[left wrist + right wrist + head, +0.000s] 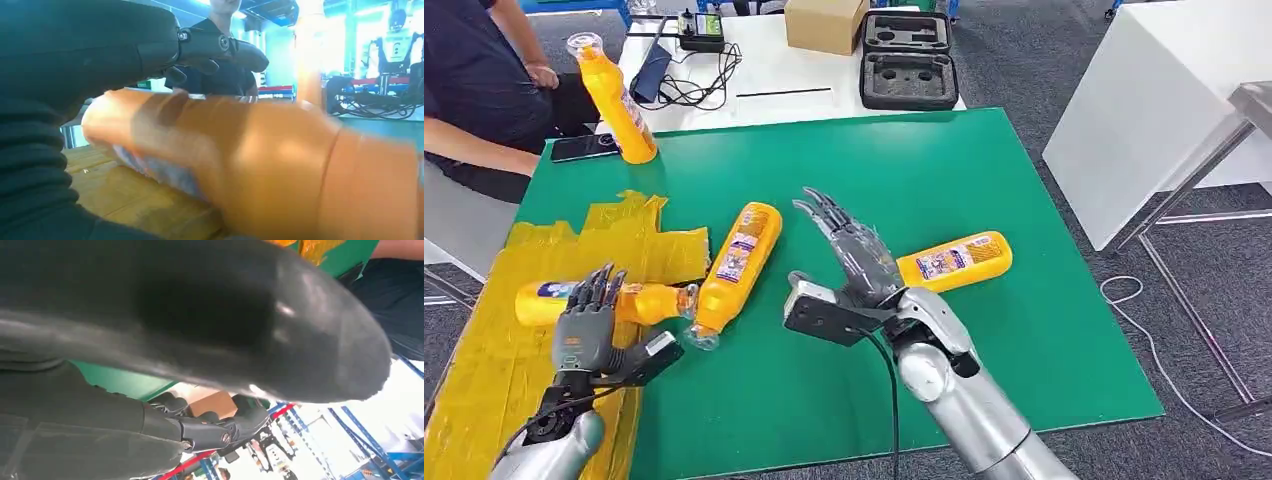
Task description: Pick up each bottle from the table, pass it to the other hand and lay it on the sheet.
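Four orange bottles are in the head view. One bottle [539, 300] lies on the yellow sheet [484, 370], and my left hand [589, 320] hovers over it with fingers stretched out. In the left wrist view the fingers [220, 47] stand apart above that bottle [260, 165], not closed on it. A second bottle [739, 258] lies on the green table [984, 180] beside the sheet's edge. My right hand [856, 255] is spread flat and holds nothing. A third bottle [954, 260] lies just to its right. The fourth bottle [614, 95] stands upright at the back left.
A person [474, 90] sits at the back left corner, next to a phone [584, 147]. Behind the green table a white table carries a cardboard box [824, 22], a black foam case [907, 60] and cables. Another white table [1164, 110] stands to the right.
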You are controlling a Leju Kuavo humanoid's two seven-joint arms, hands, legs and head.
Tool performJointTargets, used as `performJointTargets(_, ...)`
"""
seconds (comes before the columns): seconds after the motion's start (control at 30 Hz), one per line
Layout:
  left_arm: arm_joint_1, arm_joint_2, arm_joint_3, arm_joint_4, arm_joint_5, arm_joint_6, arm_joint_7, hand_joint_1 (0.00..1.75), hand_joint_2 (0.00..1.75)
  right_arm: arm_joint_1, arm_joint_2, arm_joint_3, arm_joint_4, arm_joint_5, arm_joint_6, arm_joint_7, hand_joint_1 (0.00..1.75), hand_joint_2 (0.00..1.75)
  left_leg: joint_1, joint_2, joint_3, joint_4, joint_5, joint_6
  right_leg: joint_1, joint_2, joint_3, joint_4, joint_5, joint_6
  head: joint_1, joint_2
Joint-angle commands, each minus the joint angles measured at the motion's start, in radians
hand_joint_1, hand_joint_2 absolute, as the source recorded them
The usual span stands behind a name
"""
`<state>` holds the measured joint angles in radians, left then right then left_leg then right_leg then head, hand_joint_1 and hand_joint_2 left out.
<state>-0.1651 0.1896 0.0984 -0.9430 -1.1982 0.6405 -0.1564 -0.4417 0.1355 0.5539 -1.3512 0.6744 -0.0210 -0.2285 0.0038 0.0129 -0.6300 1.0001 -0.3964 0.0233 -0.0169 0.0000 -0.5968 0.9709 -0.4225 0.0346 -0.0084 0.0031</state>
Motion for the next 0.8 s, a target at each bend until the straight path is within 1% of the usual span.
performJointTargets(0.03,-0.064,-0.025,0.012,0.074,0.017,-0.019,-0.048,0.00,0.00,-0.035,-0.042,0.032,0.059,-0.016,-0.018,0.006,0.00,0.00,0.001,-0.002,0.005,0.000,-0.002,-0.001,0.001,-0.001,0.005,-0.001,-0.002,-0.002,0.000,0.000)
performJointTargets(0.13,-0.070,-0.039,0.005,0.067,0.106,0.004,-0.139,0.00,0.00,0.009,-0.041,0.019,0.027,-0.007,-0.031,0.005,0.00,0.00,0.001,-0.004,0.003,-0.001,0.000,-0.001,0.001,-0.004,0.004,-0.001,-0.001,-0.001,0.000,0.000)
performJointTargets(0.17,-0.067,-0.040,0.002,0.057,0.124,0.003,-0.152,0.00,0.00,0.021,-0.039,0.016,0.013,0.002,-0.032,0.007,0.00,0.00,0.001,-0.005,0.005,0.000,-0.001,-0.001,0.001,-0.004,0.006,-0.001,-0.002,-0.002,0.000,0.000)
performJointTargets(0.23,-0.064,-0.049,0.003,0.018,0.194,-0.012,-0.195,0.00,0.00,0.029,-0.037,0.014,-0.007,0.014,-0.029,0.018,0.00,0.00,0.001,-0.004,0.005,-0.001,-0.001,-0.001,0.001,-0.003,0.006,-0.001,-0.002,-0.001,0.000,0.000)
performJointTargets(0.27,-0.062,-0.050,0.004,0.001,0.226,-0.029,-0.207,0.00,0.00,0.031,-0.040,0.013,-0.014,0.017,-0.029,0.023,0.00,0.00,0.000,-0.002,0.002,0.000,0.000,0.000,0.000,-0.002,0.003,-0.001,-0.001,-0.001,0.000,0.000)
performJointTargets(0.33,-0.050,-0.071,0.020,-0.064,0.379,-0.096,-0.272,0.00,0.00,0.039,-0.056,0.006,-0.017,0.015,-0.036,0.036,0.00,0.00,0.001,-0.004,0.005,0.001,-0.002,-0.001,0.001,-0.003,0.006,0.000,-0.003,-0.002,0.000,0.000)
performJointTargets(0.4,-0.011,-0.110,0.053,-0.163,0.553,-0.162,-0.312,0.00,0.00,0.081,-0.073,-0.019,-0.028,0.027,-0.059,0.035,0.00,0.00,0.001,-0.006,0.005,0.001,-0.002,-0.001,0.002,-0.005,0.006,0.000,-0.003,-0.002,0.000,0.000)
performJointTargets(0.43,0.008,-0.126,0.064,-0.210,0.627,-0.196,-0.320,0.00,0.00,0.108,-0.080,-0.035,-0.038,0.038,-0.072,0.035,0.00,0.00,0.001,-0.005,0.003,0.000,-0.001,0.000,0.001,-0.004,0.004,-0.001,-0.002,-0.001,0.000,0.000)
performJointTargets(0.47,0.033,-0.136,0.061,-0.268,0.693,-0.247,-0.318,0.00,0.00,0.139,-0.092,-0.058,-0.054,0.049,-0.082,0.033,0.00,0.00,0.001,-0.005,0.004,0.000,-0.002,-0.001,0.001,-0.005,0.006,-0.002,-0.002,-0.001,0.000,0.000)
performJointTargets(0.5,0.036,-0.144,0.060,-0.296,0.763,-0.306,-0.309,0.00,0.00,0.164,-0.095,-0.084,-0.075,0.051,-0.091,0.040,0.00,0.00,0.001,-0.005,0.004,0.000,-0.001,0.000,0.001,-0.005,0.006,-0.002,-0.002,-0.001,0.000,0.000)
performJointTargets(0.57,0.028,-0.164,0.062,-0.349,0.921,-0.389,-0.337,0.00,0.00,0.215,-0.107,-0.126,-0.146,0.065,-0.101,0.046,0.00,0.00,0.001,-0.005,0.002,0.000,-0.001,0.000,0.001,-0.005,0.004,-0.002,-0.002,0.000,0.000,0.000)
performJointTargets(0.63,0.037,-0.170,0.056,-0.430,1.043,-0.426,-0.365,0.00,0.00,0.239,-0.129,-0.132,-0.204,0.122,-0.123,0.050,0.00,0.00,0.001,-0.008,0.002,0.002,-0.002,0.000,0.001,-0.007,0.005,-0.001,-0.003,-0.001,0.000,0.000)
performJointTargets(0.67,0.051,-0.168,0.053,-0.468,1.062,-0.423,-0.368,0.00,0.00,0.249,-0.132,-0.136,-0.222,0.145,-0.133,0.063,0.00,0.00,0.001,-0.008,0.001,0.002,-0.002,0.000,0.001,-0.007,0.004,0.000,-0.003,-0.001,0.000,0.000)
performJointTargets(0.7,0.058,-0.168,0.052,-0.482,1.066,-0.422,-0.362,0.00,0.00,0.250,-0.133,-0.136,-0.226,0.147,-0.132,0.065,0.00,0.00,0.001,-0.006,-0.001,0.002,-0.001,0.000,0.001,-0.005,0.001,0.000,-0.002,-0.001,0.000,0.000)
performJointTargets(0.8,0.064,-0.164,0.053,-0.485,1.067,-0.422,-0.361,0.00,0.00,0.248,-0.129,-0.134,-0.226,0.149,-0.130,0.067,0.00,0.00,0.001,-0.003,0.002,0.002,-0.003,0.000,0.001,-0.002,0.003,0.000,-0.002,-0.001,0.000,0.000)
